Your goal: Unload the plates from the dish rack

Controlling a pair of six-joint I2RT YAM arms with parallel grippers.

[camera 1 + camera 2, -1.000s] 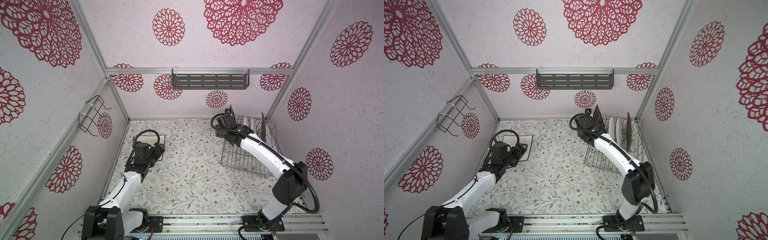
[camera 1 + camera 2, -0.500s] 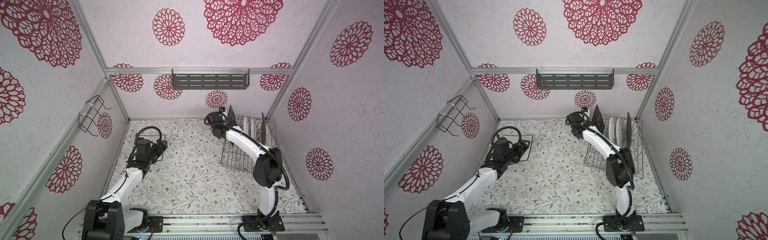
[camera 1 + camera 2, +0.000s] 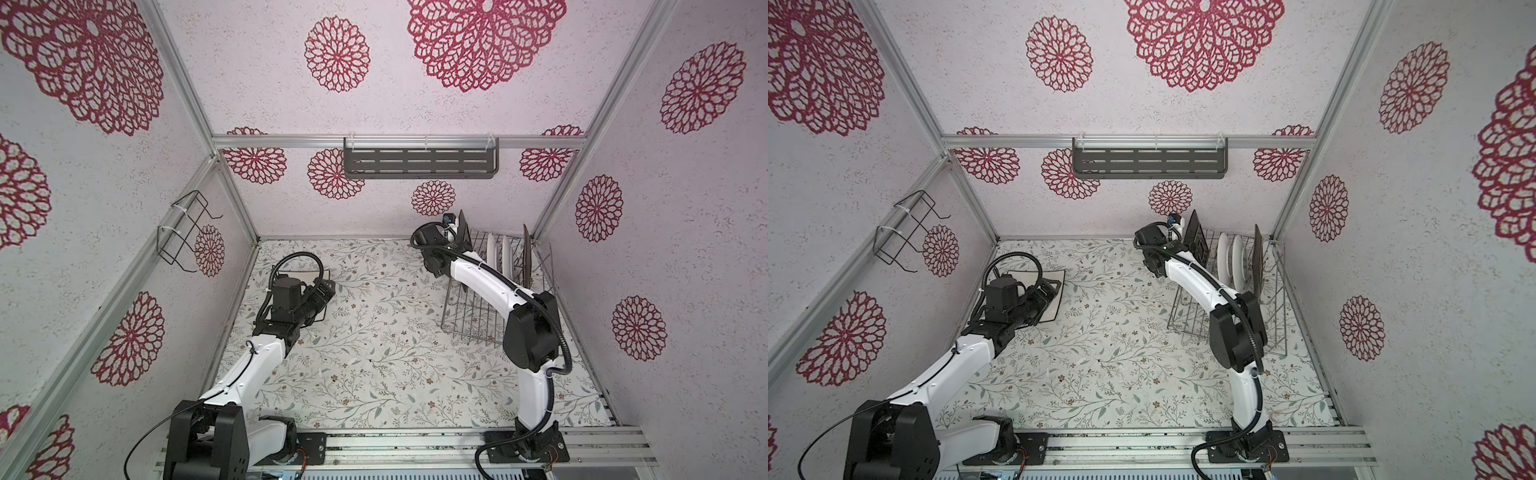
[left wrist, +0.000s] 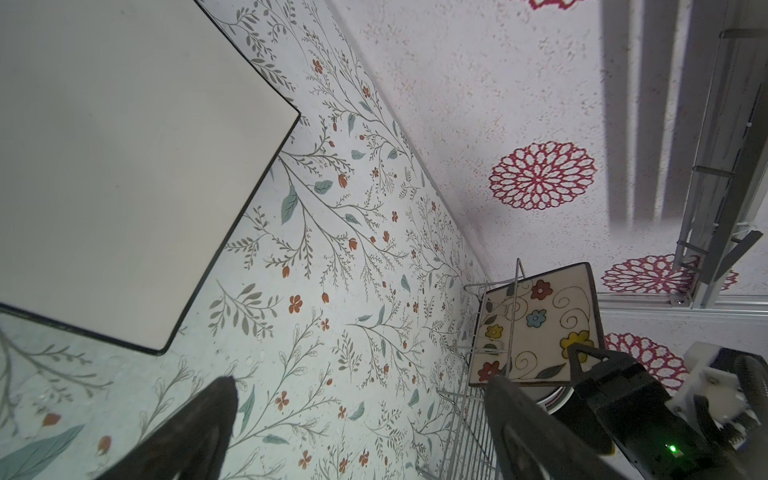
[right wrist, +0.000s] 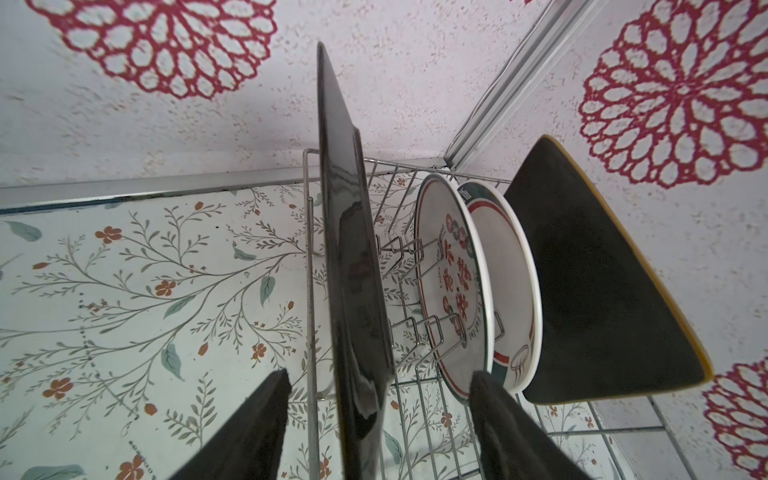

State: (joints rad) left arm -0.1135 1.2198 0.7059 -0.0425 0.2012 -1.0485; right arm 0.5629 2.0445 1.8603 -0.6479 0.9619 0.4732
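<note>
Plainly the nearer right hand (image 5: 380, 376) straddled the black plate (image 5: 349, 249), fingers (image 5: 257, 424) apart, not yet pinching. It stood on edge, running 12-to-6, at the 9 o'clock end of the dish rack (image 3: 467, 320); the left hand (image 4: 361, 384) gaped, well away.

1. Both top views look down from high in front, well back, over the table (image 3: 374, 353) and dish rack (image 3: 461, 320).
2. The left wrist view skims the table, facing the rack from afar.
3. The right wrist view faces the rack's plates (image 5: 453, 282) up close.
</note>
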